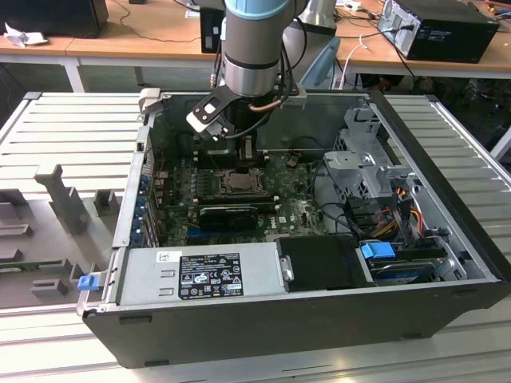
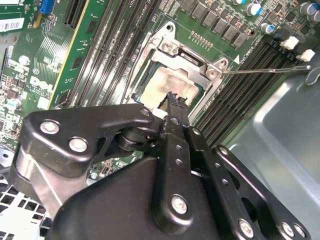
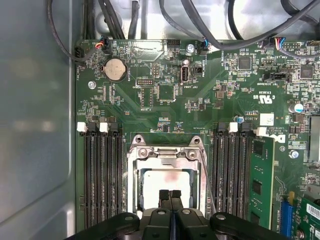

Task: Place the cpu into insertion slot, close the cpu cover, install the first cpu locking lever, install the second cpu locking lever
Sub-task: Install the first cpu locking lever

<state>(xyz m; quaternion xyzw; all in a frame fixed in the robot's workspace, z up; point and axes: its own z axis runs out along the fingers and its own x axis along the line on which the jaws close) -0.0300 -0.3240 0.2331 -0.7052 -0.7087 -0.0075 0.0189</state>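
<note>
First wrist view: end effector (image 3: 170,195) pinched shut, empty, tips over the chip (image 3: 159,182), seated under its lowered metal cover (image 3: 165,155) (shut tips suit pushing, I judge).

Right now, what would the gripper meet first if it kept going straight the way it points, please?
Probably the cpu, its pale face showing through the window of the cpu cover; the shut gripper points at it. The gap is hard to judge.
</note>
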